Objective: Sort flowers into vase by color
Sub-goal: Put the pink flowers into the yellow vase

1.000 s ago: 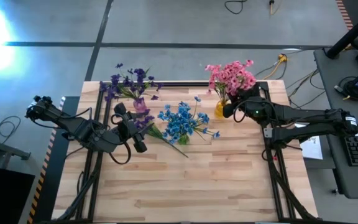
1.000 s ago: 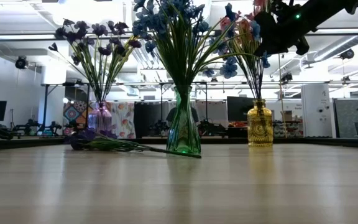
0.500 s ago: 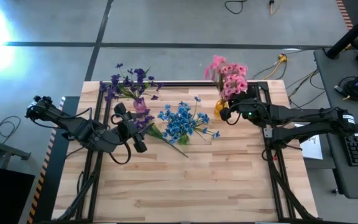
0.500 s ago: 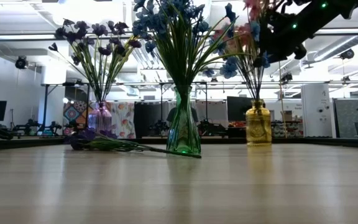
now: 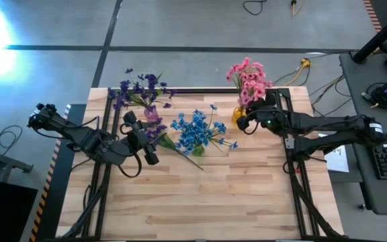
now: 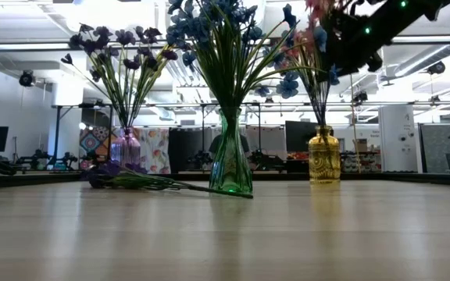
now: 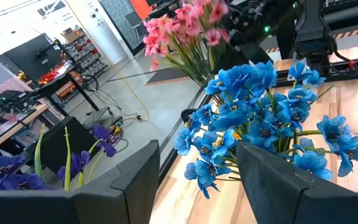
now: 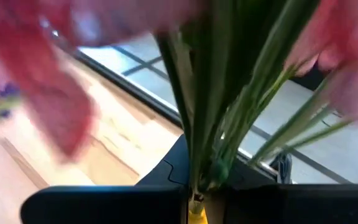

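Note:
Pink flowers [image 5: 248, 79] stand in a yellow vase [image 6: 324, 156] at the table's far right. My right gripper [image 5: 242, 122] is shut on their green stems just above the vase. Blue flowers [image 5: 197, 132] fill a green vase [image 6: 230, 160] at the middle, and purple flowers [image 5: 142, 89] stand in a purple vase [image 6: 126, 148] at the far left. One purple sprig [image 6: 127, 180] lies flat on the table beside the green vase. My left gripper [image 5: 152, 156] hangs open near that sprig, touching nothing; its wrist view looks past it [image 7: 197, 158] at the blue blossoms. My right gripper pinches the bundle of green stems [image 8: 201, 168] of the pink flowers between its two fingers, just above the mouth of the yellow vase [image 8: 196, 214]. It comes level from the table's right, fingers across the stems. The stems stand nearly upright, lower ends in the vase.
The three vases stand in a loose row across the far half of the table, close together. The near half of the wooden top [image 5: 207, 202] is bare. Black frame rails [image 5: 294, 181] run along the table's left and right sides. Cables lie on the floor beyond the far edge.
My right gripper has lowered a little, still at the pink stems. The pink blossoms, spread wide a second ago, have swayed toward the far left and now stand as a narrower bunch. The yellow vase has slid slightly with them.

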{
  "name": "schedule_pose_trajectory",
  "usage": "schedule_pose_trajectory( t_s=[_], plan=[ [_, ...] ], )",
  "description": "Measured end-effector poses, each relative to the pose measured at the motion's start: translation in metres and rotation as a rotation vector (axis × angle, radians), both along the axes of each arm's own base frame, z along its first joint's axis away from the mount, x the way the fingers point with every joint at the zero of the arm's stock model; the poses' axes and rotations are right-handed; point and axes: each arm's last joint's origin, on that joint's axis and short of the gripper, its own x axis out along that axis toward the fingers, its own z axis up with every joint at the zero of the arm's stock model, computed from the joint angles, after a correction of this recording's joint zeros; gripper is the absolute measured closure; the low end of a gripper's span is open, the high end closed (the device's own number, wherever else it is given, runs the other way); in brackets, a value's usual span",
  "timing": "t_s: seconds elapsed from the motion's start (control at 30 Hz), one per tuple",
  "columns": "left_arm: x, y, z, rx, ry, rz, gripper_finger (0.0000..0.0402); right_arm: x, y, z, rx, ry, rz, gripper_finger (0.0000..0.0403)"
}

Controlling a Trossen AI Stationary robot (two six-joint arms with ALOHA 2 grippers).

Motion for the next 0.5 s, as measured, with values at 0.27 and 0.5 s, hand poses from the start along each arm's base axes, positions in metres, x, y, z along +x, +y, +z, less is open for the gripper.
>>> schedule_pose_trajectory(
  t_s=[0.27, 0.5],
  plan=[
    [0.0000, -0.0001, 0.0000, -0.003, -0.002, 0.000, 0.0205, -0.0025, 0.0006, 0.0127, 0.062, -0.009, -0.029, 0.0390],
    [0.0000, 0.0000, 0.0000, -0.009, -0.007, 0.002, 0.0205, -0.0031, 0.0007, 0.0121, 0.081, -0.021, -0.042, 0.0390]
  ],
)
